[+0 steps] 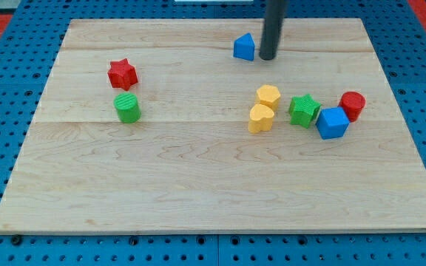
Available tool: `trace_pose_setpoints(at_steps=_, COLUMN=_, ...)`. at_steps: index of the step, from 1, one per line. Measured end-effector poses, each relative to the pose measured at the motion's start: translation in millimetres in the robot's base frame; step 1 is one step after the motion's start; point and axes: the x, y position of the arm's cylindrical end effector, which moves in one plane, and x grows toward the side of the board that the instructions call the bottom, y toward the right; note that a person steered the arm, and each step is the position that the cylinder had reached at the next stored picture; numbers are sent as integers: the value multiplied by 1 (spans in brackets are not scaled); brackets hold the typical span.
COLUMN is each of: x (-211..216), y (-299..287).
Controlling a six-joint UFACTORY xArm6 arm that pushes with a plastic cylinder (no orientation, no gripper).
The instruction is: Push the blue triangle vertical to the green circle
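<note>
The blue triangle [244, 47] lies near the view's top, right of centre. My tip [267, 57] stands just to its right, close to it or touching. The green circle [127, 108] is a ribbed green cylinder at the view's left, well below and far to the left of the blue triangle. The dark rod rises out of the view's top.
A red star [123, 73] sits just above the green circle. At the view's right stand two yellow blocks [268, 97] [259, 117], a green star [303, 110], a blue cube [332, 123] and a red cylinder [352, 105]. The wooden board [213, 185] ends at blue pegboard.
</note>
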Motion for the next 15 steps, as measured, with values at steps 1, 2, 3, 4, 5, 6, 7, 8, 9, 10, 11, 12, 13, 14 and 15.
trace_pose_setpoints(at_steps=1, x=-29, y=-41)
trace_pose_setpoints(at_steps=2, x=-30, y=-128)
trace_pose_setpoints(at_steps=3, x=-40, y=-161)
trace_pose_setpoints(at_steps=4, x=-75, y=-212)
trace_pose_setpoints(at_steps=5, x=-42, y=-234)
trace_pose_setpoints(at_steps=6, x=-65, y=-217)
trace_pose_setpoints(at_steps=7, x=-76, y=-182)
trace_pose_setpoints(at_steps=8, x=-42, y=-177)
trace_pose_setpoints(at_steps=9, x=-19, y=-202)
trace_pose_setpoints(at_steps=10, x=-21, y=-181)
trace_pose_setpoints(at_steps=11, x=6, y=-162)
trace_pose_setpoints(at_steps=12, x=31, y=-201)
trace_pose_setpoints(at_steps=13, x=35, y=-209)
trace_pose_setpoints(at_steps=14, x=41, y=-209)
trace_pose_setpoints(at_steps=15, x=68, y=-206)
